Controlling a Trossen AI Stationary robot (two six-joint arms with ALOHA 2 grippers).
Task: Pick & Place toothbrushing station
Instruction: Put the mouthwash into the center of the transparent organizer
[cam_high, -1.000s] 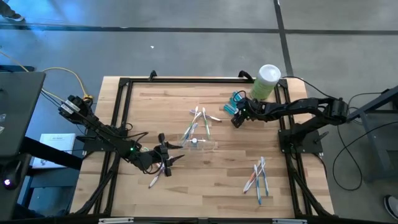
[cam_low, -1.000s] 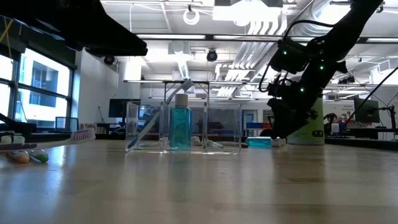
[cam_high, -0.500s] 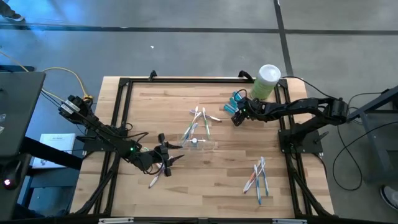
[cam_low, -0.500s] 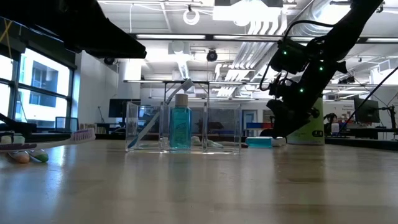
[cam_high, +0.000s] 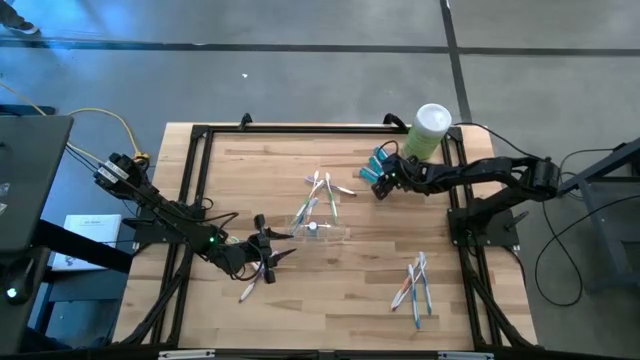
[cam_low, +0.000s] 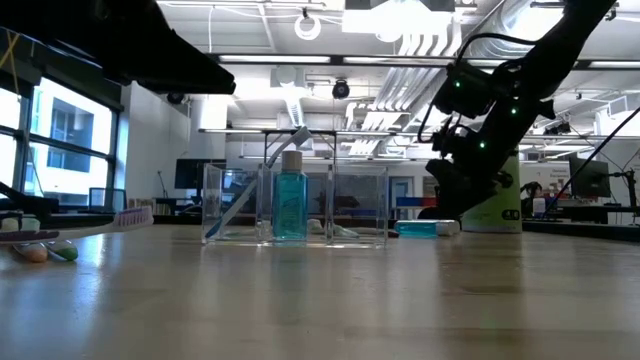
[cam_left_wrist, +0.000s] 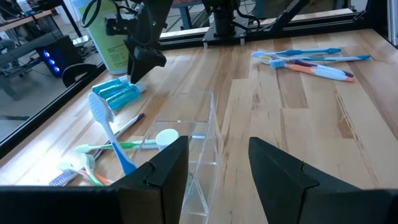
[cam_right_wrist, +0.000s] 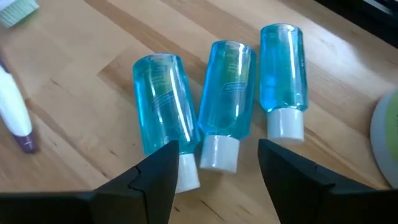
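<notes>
Light butcher-block wooden table (cam_high: 330, 300) with a black metal frame (cam_high: 200, 132) round its edge, on grey concrete floor; low view looks into an open workshop with ceiling pipes, strip lights and windows behind. Right gripper (cam_right_wrist: 214, 167) has jaws open, nothing held, hanging just over three small clear-blue plastic tubes with white caps (cam_right_wrist: 225, 99) lying side by side on the wood; the middle tube's cap sits right between the jaws, the other two just outside each finger. Tall pale-green cylindrical canister with white lid (cam_high: 429, 131) stands just beyond that gripper at the table's back corner. Left gripper (cam_left_wrist: 217, 168) also open and empty, with the small clear see-through plastic cup (cam_left_wrist: 196, 140) straight ahead of the jaws, close but apart. The cup holds a blue toothbrush (cam_left_wrist: 109, 127) leaning out and one upright blue tube (cam_low: 290, 205); its walls are hard to trace in the high view. Loose slim pastel-and-white toothbrushes (cam_high: 322, 185) lie past the cup, another bunch (cam_high: 416, 282) well off to the side of the left jaws, and a couple (cam_high: 252, 285) beside that gripper, partly hidden under it. Purple-tipped white handle (cam_right_wrist: 15, 118) is cut off near the right jaws.
</notes>
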